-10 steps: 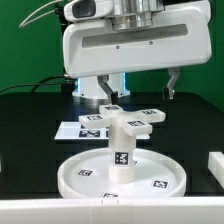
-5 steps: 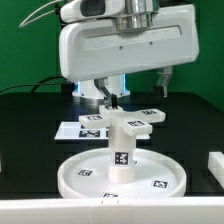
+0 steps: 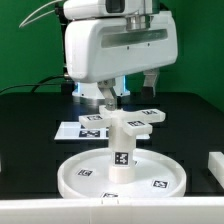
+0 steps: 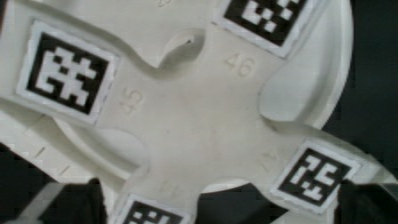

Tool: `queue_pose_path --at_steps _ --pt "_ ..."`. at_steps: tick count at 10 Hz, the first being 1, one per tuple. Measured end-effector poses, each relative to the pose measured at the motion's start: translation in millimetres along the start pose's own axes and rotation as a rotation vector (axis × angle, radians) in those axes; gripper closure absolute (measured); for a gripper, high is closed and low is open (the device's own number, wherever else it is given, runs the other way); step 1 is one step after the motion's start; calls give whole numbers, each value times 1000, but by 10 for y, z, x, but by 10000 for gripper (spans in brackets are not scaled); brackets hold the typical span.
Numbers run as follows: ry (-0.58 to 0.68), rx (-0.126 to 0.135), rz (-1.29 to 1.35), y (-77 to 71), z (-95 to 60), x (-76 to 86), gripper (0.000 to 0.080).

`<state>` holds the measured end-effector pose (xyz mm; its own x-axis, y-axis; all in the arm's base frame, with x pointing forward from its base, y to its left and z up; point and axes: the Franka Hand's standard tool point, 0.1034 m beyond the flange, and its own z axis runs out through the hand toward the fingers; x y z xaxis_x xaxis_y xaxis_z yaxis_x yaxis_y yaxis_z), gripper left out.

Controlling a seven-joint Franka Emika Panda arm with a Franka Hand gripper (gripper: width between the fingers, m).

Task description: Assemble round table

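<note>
The large rimmed round disc (image 3: 72, 176) lies on the black table at the front. The short thick cylinder leg (image 3: 121, 152) stands upright at its middle. The cross-shaped foot (image 3: 131, 118) sits on top of the leg. My gripper (image 3: 130, 88) hangs just above the foot, open and empty, with one finger (image 3: 108, 95) on each side of it. In the wrist view the foot (image 4: 196, 110) fills the frame from close above, with its square tags on the arms; my fingertips do not show clearly there.
The marker board (image 3: 84, 129) lies flat behind the disc. A plain white block (image 3: 215, 166) stands at the exterior view's right edge. A white bar runs just below the disc.
My hand has turned about its upright axis above the foot; the finger on the exterior view's right has swung inward. Disc, leg and foot have not moved.
</note>
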<state>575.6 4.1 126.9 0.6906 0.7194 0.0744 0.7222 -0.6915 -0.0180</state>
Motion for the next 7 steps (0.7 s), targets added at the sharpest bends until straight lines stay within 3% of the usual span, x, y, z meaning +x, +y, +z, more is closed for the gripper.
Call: queue_pose_path --at_steps 3,7 --pt "-24 -7 -178 29 26 -53 150" --pt "-45 -2 -192 25 118 -84 150"
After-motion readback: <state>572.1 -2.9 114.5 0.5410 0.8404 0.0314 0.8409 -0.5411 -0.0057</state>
